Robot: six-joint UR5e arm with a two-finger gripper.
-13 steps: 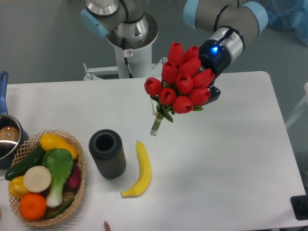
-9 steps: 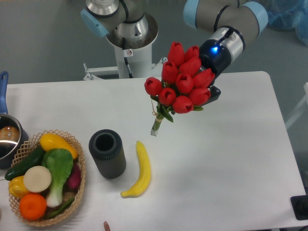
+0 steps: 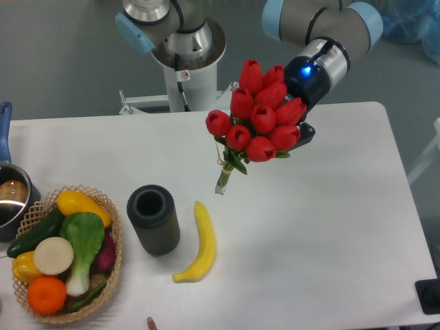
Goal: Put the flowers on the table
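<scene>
The flowers (image 3: 260, 113) are a bunch of red tulip buds with green stems, hanging tilted over the back middle of the white table (image 3: 323, 227). The stem ends (image 3: 223, 183) point down and to the left; I cannot tell whether they touch the tabletop. My gripper (image 3: 300, 135) sits right behind the buds on their right side and is shut on the bunch. Its fingers are mostly hidden by the blooms, and only a dark part shows at the right.
A dark cylindrical vase (image 3: 153, 219) stands left of the stem ends, with a banana (image 3: 199, 244) beside it. A wicker basket (image 3: 112, 237) of vegetables and a pot (image 3: 9, 199) sit at the left edge. The robot base (image 3: 185, 58) is behind the table.
</scene>
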